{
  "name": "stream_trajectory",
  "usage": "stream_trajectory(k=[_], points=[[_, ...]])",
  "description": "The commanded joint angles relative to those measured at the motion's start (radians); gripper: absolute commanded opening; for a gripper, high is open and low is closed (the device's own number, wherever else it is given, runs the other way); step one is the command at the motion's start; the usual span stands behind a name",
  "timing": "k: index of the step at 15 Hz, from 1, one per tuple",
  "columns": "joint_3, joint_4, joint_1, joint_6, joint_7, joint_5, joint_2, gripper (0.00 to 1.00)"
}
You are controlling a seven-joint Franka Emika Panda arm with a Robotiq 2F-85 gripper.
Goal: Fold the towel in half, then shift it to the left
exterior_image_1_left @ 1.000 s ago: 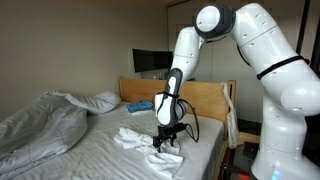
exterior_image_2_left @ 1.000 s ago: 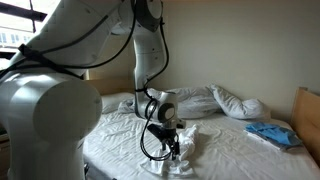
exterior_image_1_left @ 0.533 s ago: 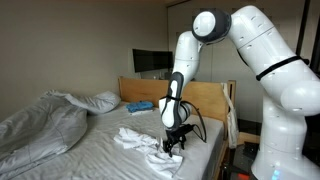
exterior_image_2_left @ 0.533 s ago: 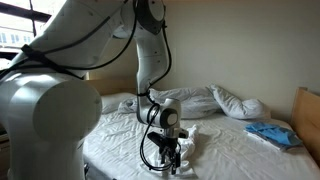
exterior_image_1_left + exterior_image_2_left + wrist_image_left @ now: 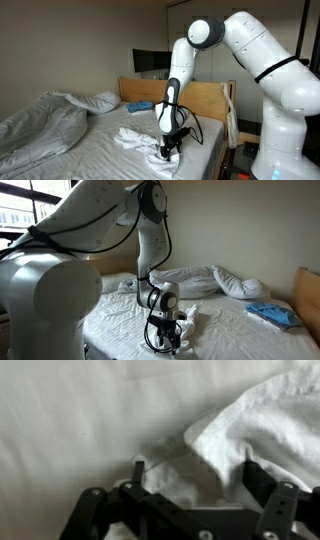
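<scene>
1. The towel (image 5: pixel 135 140) lies crumpled on the near part of the surface (image 5: pixel 95 152).
2. In the wrist view, its bulk spreads far and right of the tool (image 5: pixel 195 468), and one edge reaches between the fingers.
3. The tool is released, fingers apart, low over that edge.

A bedroom: bed (image 5: pixel 100 150), crumpled duvet (image 5: pixel 40 122), wooden headboard (image 5: pixel 205 98).
</scene>
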Motion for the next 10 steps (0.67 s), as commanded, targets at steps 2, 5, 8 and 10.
stream_trajectory(k=[2,5,8,10], points=[[-0.019,0.064,0.003,0.000,-0.041,-0.039,0.090,1.00],[-0.009,0.083,-0.004,0.012,-0.055,-0.037,0.113,0.67],[-0.014,0.076,0.003,0.034,-0.050,-0.035,0.102,0.49],[-0.019,0.076,0.010,0.036,-0.048,-0.039,0.096,0.35]])
